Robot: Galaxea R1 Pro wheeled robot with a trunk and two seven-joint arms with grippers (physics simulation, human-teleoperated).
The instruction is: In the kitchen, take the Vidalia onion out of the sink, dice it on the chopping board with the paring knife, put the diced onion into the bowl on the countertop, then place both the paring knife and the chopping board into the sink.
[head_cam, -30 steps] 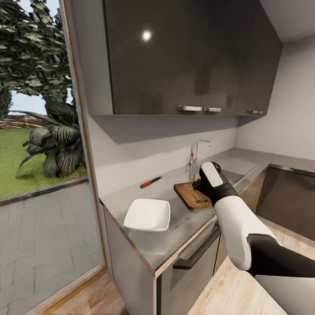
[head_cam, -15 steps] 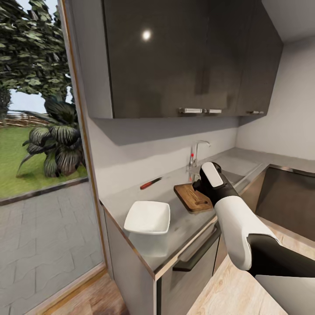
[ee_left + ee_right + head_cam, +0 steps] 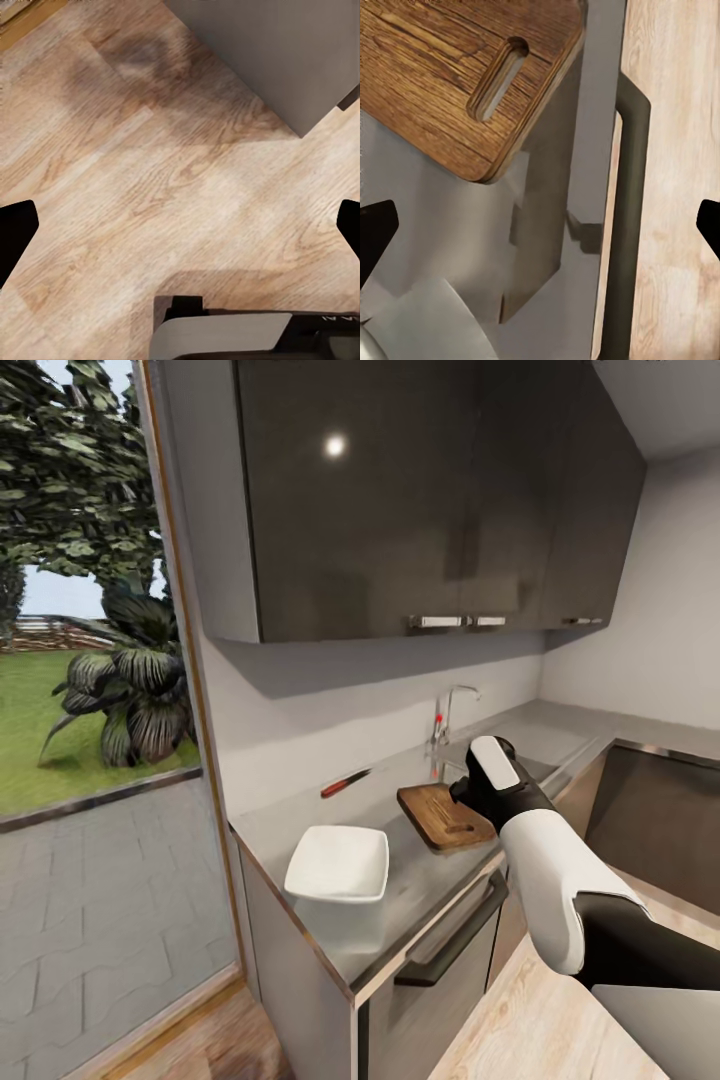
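Grey steel countertop (image 3: pixel 420 865) runs along the wall ahead of us, and on it we see the white bowl (image 3: pixel 338 863) near the front edge. Beyond the bowl lies the wooden chopping board (image 3: pixel 446 817), flat on the worktop, its slotted handle end toward the front. The paring knife (image 3: pixel 345 783) with its red handle rests by the back wall, well apart from both. Behind the board the sink (image 3: pixel 530 765) is partly hidden by our arm, its chrome tap (image 3: pixel 448 715) standing at the wall.

Our right gripper (image 3: pixel 540 225) hovers over the counter's front edge just beside the board, fingers spread wide and holding nothing; a dark cabinet handle (image 3: pixel 626 225) runs below it. Our left gripper (image 3: pixel 180 225) hangs over the wooden floor (image 3: pixel 150 172), likewise spread and empty.
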